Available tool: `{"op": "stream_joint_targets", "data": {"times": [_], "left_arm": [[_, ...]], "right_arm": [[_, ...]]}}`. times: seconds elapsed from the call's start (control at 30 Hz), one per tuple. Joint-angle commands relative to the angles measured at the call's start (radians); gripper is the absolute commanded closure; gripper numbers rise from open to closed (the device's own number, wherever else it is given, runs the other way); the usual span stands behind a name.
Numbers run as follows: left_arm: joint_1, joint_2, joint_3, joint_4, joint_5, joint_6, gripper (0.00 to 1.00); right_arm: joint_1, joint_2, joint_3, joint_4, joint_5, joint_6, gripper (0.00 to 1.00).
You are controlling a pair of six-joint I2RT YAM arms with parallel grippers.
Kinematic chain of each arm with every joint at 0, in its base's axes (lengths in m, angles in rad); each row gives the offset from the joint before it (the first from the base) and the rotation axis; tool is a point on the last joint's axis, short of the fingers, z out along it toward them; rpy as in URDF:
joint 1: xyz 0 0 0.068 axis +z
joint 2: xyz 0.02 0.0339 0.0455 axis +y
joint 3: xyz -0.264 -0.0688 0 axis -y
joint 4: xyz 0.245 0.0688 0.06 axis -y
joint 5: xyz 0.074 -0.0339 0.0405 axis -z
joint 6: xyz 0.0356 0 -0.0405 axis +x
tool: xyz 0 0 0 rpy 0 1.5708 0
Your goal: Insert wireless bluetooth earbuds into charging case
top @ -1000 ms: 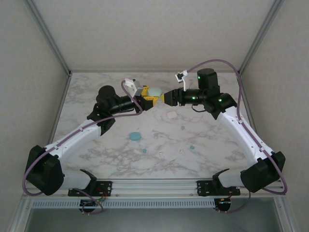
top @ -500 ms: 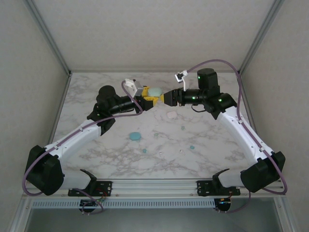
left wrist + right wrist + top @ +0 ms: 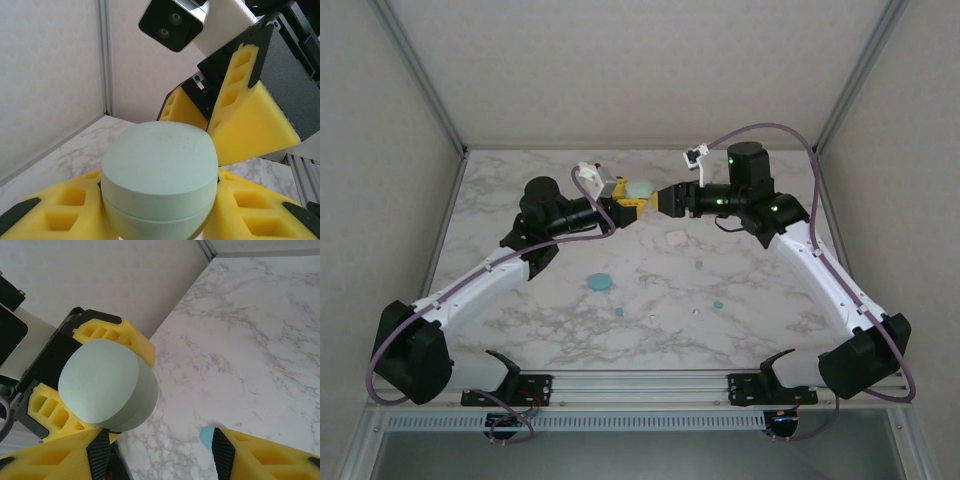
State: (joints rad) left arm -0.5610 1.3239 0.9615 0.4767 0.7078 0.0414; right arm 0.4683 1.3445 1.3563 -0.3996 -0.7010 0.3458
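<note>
1. Left gripper point(image 3: 632, 198) is clamped on the pale green case point(image 3: 640, 188), holding it above the rear middle of the table point(image 3: 750, 340). In the left wrist view the picture's bottom edge cuts off the case's underside.
2. Right gripper point(image 3: 662, 200) faces it, fingers spread with nothing between them. We cannot tell whether the tips touch the case.
3. Loose on the marble nearer the arm bases we see a teal earbud point(image 3: 718, 303), a second teal earbud point(image 3: 619, 312) and a pale earbud point(image 3: 699, 265). They are too small for us to make out their shape.
4. Also on the table are a teal disc point(image 3: 599, 283) and a whitish case point(image 3: 675, 238), well apart.
5. In the right wrist view a teal patch point(image 3: 206, 436) is half covered by a finger, so we cannot identify it.
</note>
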Motion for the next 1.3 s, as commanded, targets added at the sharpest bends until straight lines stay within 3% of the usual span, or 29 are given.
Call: {"op": "stream_joint_targets", "data": {"times": [0.0, 0.47, 0.87, 1.03, 1.27], "left_arm": [[-0.019, -0.023, 0.027, -0.023, 0.080, 0.019, 0.69], [-0.020, -0.023, 0.025, -0.020, 0.074, 0.019, 0.69], [-0.022, -0.025, 0.016, 0.015, 0.063, 0.002, 0.69], [-0.022, -0.018, 0.020, 0.022, 0.044, -0.001, 0.69], [-0.022, -0.002, 0.031, 0.041, 0.045, -0.020, 0.69]], "right_arm": [[-0.003, -0.012, 0.016, 0.100, 0.042, 0.042, 0.39], [-0.005, 0.006, 0.049, 0.068, 0.108, 0.081, 0.36], [-0.006, 0.049, 0.153, -0.115, 0.183, 0.095, 0.35], [-0.005, 0.031, 0.151, -0.122, 0.050, 0.042, 0.35], [-0.006, 0.025, 0.175, -0.208, 0.033, -0.024, 0.35]]}}
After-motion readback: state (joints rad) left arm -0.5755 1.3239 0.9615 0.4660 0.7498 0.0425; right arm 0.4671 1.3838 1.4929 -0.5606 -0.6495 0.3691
